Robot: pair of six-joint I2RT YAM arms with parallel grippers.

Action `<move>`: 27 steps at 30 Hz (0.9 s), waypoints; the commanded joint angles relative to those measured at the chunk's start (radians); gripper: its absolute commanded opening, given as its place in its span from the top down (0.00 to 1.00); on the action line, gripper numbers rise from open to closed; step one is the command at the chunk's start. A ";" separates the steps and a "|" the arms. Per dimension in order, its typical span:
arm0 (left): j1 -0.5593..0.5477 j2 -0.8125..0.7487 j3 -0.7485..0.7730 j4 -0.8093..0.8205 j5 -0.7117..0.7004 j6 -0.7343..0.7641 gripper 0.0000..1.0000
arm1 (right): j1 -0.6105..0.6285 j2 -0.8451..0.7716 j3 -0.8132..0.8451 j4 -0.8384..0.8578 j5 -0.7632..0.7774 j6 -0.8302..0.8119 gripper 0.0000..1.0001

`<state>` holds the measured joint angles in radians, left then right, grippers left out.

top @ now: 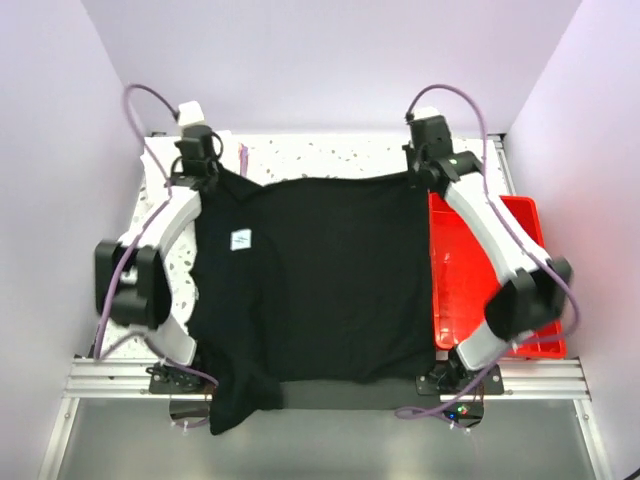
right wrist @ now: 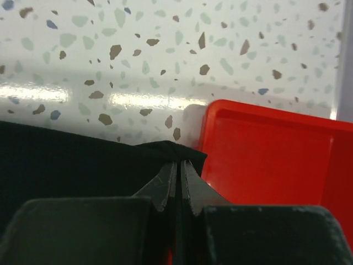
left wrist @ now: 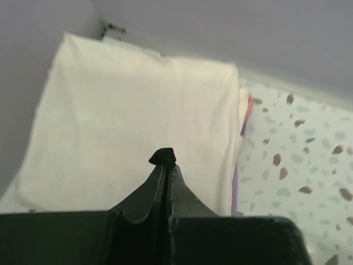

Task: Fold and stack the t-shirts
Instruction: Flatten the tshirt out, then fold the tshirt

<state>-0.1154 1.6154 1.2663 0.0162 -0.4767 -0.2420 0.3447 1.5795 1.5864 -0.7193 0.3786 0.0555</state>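
Because the left gripper (left wrist: 164, 159) and right gripper (right wrist: 179, 164) each clamp fully closed on a far corner, the black t-shirt (top: 330, 280) is held up in the air behind them, not yet laid flat. Below the left gripper sits the folded white shirt (left wrist: 127, 110); just right of the right gripper, the red tray (right wrist: 265, 149).

one camera high, two low
the top one looks down from behind the arms at the whole table (top: 330, 160). the wrist ones look forward, very close. top and right wrist both see the black shirt (top: 330, 280) and red tray (top: 460, 300).
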 commanded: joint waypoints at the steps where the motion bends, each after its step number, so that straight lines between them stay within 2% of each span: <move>1: 0.003 0.090 0.042 0.169 0.035 -0.003 1.00 | -0.042 0.150 0.047 0.135 -0.175 -0.036 1.00; 3: 0.003 0.170 0.073 0.160 0.044 -0.003 1.00 | -0.052 0.279 0.122 0.126 -0.193 -0.048 1.00; 7: 0.005 0.230 0.082 0.163 0.043 -0.029 1.00 | -0.084 0.436 0.224 0.121 -0.245 -0.049 1.00; 11: 0.003 0.256 0.070 0.160 0.041 -0.054 1.00 | -0.092 0.514 0.291 0.113 -0.270 -0.049 1.00; 19: 0.002 0.230 0.044 0.091 0.030 -0.121 1.00 | -0.093 0.516 0.288 0.103 -0.279 -0.083 1.00; 24: 0.003 0.124 -0.060 0.108 0.047 -0.155 1.00 | -0.093 0.459 0.230 0.106 -0.293 -0.111 1.00; 27: 0.003 0.051 -0.107 0.064 0.043 -0.197 1.00 | -0.093 0.421 0.193 0.106 -0.305 -0.129 1.00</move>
<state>-0.1154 1.7756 1.1851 0.0738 -0.4255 -0.3794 0.2539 2.0987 1.8030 -0.6323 0.1028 -0.0341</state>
